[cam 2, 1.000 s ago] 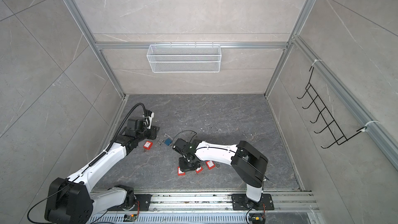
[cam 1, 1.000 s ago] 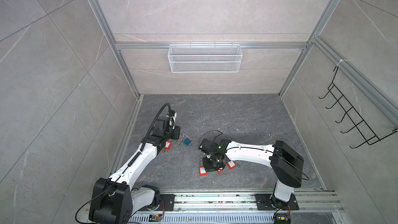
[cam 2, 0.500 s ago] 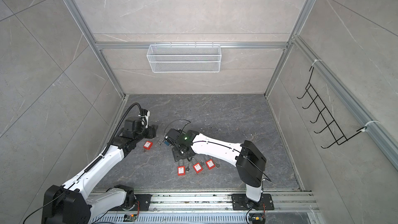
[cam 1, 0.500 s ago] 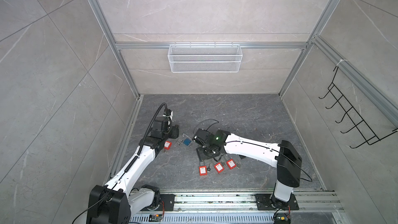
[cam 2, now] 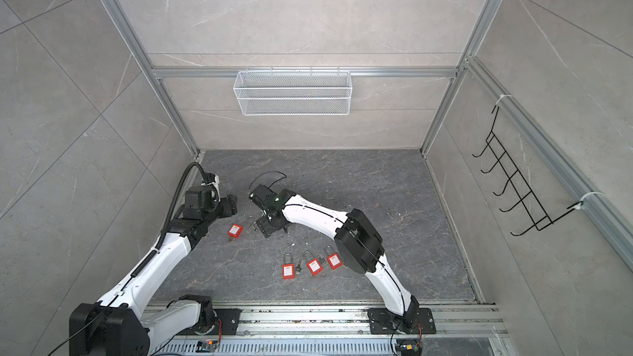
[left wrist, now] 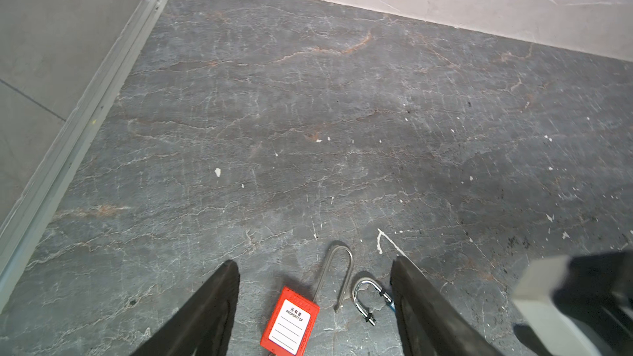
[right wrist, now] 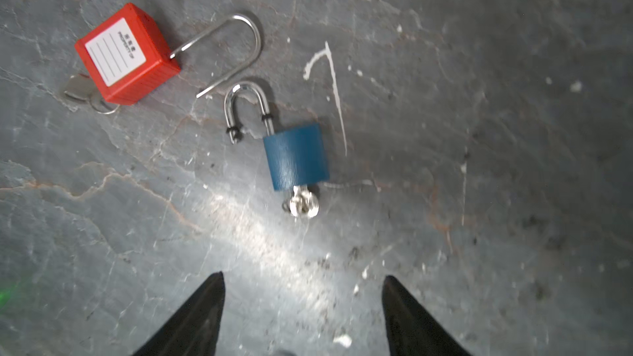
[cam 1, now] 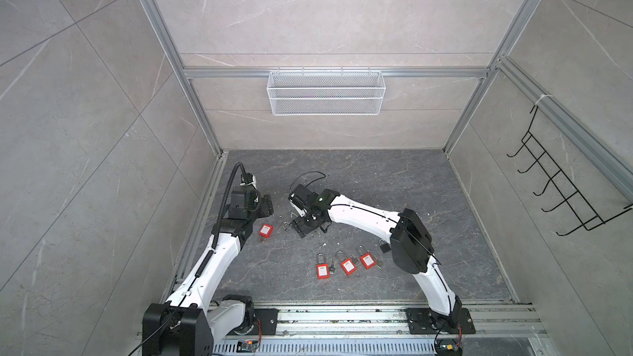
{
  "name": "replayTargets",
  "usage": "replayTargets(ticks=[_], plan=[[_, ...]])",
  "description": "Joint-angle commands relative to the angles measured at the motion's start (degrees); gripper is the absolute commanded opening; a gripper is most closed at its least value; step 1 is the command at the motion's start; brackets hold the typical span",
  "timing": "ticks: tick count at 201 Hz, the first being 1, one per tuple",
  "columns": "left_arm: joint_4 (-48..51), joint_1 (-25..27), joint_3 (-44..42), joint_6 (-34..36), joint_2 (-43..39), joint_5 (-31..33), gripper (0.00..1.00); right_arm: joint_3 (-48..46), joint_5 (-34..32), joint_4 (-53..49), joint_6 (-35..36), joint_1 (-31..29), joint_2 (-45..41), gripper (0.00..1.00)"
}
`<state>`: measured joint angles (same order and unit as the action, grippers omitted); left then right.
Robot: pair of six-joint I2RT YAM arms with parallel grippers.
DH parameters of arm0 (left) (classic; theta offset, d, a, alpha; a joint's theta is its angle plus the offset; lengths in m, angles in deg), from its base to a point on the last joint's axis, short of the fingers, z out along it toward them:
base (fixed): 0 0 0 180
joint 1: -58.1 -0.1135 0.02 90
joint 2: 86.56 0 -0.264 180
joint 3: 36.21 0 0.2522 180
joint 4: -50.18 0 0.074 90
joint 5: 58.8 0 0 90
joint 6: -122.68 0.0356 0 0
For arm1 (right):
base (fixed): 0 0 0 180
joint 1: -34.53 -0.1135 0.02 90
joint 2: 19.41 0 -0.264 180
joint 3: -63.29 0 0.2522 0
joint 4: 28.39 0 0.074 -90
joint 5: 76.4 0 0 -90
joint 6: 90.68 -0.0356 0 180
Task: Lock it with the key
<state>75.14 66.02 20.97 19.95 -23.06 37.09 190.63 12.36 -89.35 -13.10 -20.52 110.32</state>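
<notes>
Status: left pincer (left wrist: 315,261) and right pincer (right wrist: 303,275) open, empty. Blue padlock (right wrist: 296,156) on worktop (right wrist: 479,131), shackle (right wrist: 245,89) open, key (right wrist: 303,203) inserted.

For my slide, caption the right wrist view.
Open right gripper near open-shackled blue padlock, key inserted, red padlock beside.

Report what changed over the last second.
The right gripper left the row of three red padlocks and swung toward the blue padlock, jaws open, holding nothing. The left gripper shifted left; the lone red padlock and the others stayed put.
</notes>
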Motion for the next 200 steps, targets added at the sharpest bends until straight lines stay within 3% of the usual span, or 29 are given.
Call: replayTargets(ticks=[1,86,200], plan=[[0.75,-0.69,1.33,-1.44,1.52,0.66,0.72,7.17,1.92,-3.88,7.87,0.18,4.82,0.73],[0.48,-0.83,1.36,0.11,2.22,1.4,0.72,37.96,2.9,-22.03,14.35,1.16,25.24,0.71],[0.3,-0.85,1.27,0.67,2.45,0.7,0.72,35.13,0.52,-21.36,15.89,1.12,26.25,0.58]])
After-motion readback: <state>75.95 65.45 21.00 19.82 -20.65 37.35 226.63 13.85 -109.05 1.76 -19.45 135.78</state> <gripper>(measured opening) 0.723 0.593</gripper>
